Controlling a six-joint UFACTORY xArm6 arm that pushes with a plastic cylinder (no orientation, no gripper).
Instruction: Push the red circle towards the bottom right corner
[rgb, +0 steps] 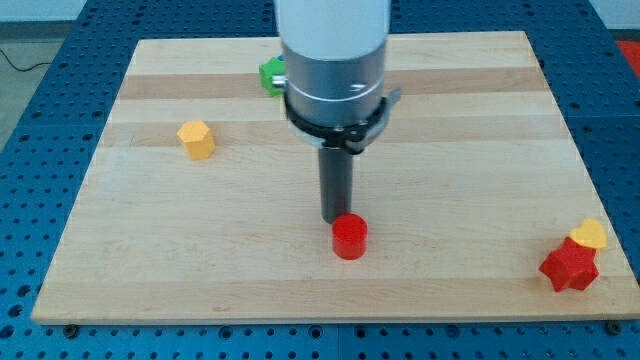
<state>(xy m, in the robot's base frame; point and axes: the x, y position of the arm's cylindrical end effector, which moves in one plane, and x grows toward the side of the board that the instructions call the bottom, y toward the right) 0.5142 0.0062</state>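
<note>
Single view of the wooden counter (450, 120). My tip (334, 221), a bare rod with no jaws and so holding nothing, stands at the upper-left edge of the red circle (349, 238), touching it or just beside it. The red circle lies below the counter's middle, well apart from the bottom right corner, where a red star (569, 267) and a yellow block (590, 235) sit together. Since the rod stands on the side away from that corner, a push down and to the view's right appears suitably lined up.
</note>
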